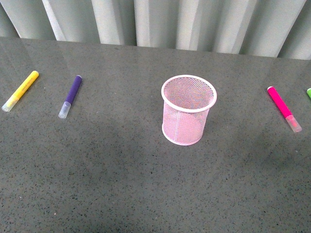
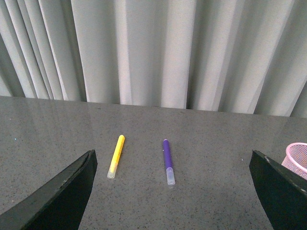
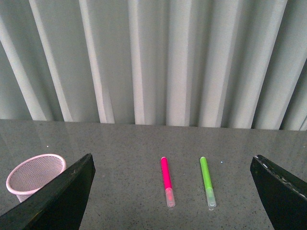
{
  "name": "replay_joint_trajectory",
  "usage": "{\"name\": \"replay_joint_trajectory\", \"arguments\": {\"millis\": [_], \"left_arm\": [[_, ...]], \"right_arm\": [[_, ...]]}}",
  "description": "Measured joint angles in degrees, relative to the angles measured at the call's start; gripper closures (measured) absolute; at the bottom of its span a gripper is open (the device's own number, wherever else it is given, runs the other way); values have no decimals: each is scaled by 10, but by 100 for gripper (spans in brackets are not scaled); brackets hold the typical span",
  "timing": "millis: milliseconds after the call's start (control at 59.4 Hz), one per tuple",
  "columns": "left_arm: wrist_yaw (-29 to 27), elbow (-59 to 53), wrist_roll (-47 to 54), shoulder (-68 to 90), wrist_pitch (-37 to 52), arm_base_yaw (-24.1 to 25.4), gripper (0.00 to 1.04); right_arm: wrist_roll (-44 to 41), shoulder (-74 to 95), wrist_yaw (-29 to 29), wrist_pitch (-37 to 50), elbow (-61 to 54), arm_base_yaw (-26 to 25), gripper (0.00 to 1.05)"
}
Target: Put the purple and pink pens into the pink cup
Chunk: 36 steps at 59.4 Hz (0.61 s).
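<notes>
In the left wrist view, the left claw (image 2: 171,154) is seen with its two dark fingers (image 2: 72,191) spread wide apart, and nothing is held between them. Framed between those fingers, the purple pen (image 2: 167,160) is seen lying flat on the grey speckled tabletop (image 2: 216,201), its clear cap turned toward the robot. Just beside it, further to the left, the yellow marker (image 2: 116,155) is laid almost parallel, without touching it. The rim of the pink cup (image 2: 296,158) is caught at the edge of that view. In the right wrist view, the right claw (image 3: 173,156) is likewise shown with its fingers (image 3: 67,191) held wide apart and gripping nothing. Between them the pink pen (image 3: 167,179) is seen flat on the tabletop, clear cap toward the robot, with the green marker (image 3: 206,179) laid near it on the outer side. In the front view, the pink cup (image 1: 187,121) is found standing upright near the middle of the tabletop (image 1: 121,184). The purple pen (image 1: 71,96) is placed well apart from it on the left, with the yellow marker (image 1: 20,91) beyond. The pink pen (image 1: 284,108) is placed well apart on the right, and only a tip of the green marker (image 1: 309,93) is shown at the frame edge. A pale pleated curtain (image 1: 170,19) is hung behind the tabletop.
</notes>
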Motion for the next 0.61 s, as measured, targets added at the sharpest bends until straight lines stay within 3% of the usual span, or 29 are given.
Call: {"name": "replay_joint_trajectory", "arguments": {"millis": [606], "left_arm": [[0,0,0,0,0,0,7]], "right_arm": [[0,0,0,0,0,0,7]]}}
